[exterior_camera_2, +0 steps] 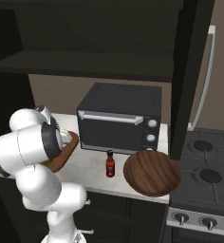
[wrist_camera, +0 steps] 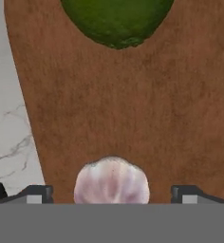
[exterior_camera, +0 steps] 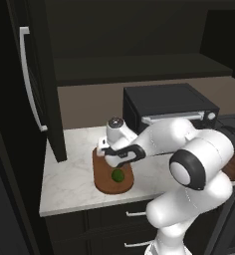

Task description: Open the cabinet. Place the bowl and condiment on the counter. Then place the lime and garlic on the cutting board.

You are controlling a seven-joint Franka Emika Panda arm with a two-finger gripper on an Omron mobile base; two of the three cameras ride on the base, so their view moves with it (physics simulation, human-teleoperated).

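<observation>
The reddish-brown cutting board (exterior_camera: 103, 182) (exterior_camera_2: 70, 144) (wrist_camera: 133, 109) lies on the marbled counter (exterior_camera: 69, 179). On it sit the dark-green lime (exterior_camera: 117, 175) (wrist_camera: 116, 21) and the pale pinkish garlic (wrist_camera: 111, 182). My gripper (exterior_camera: 112, 163) (wrist_camera: 111, 194) hangs just over the board and is open. Its fingertips (wrist_camera: 35, 193) stand well apart on either side of the garlic, with a gap on each side. The brown wooden bowl (exterior_camera_2: 152, 173) and the red condiment (exterior_camera_2: 110, 163) stand on the counter in front of the oven. The cabinet door (exterior_camera: 35, 74) (exterior_camera_2: 190, 76) is swung open.
A black toaster oven (exterior_camera: 167, 107) (exterior_camera_2: 118, 123) stands at the back of the counter, right of the board. A stove (exterior_camera_2: 204, 175) adjoins the counter on the right. The open door (exterior_camera: 50, 109) reaches down close to the board's left side.
</observation>
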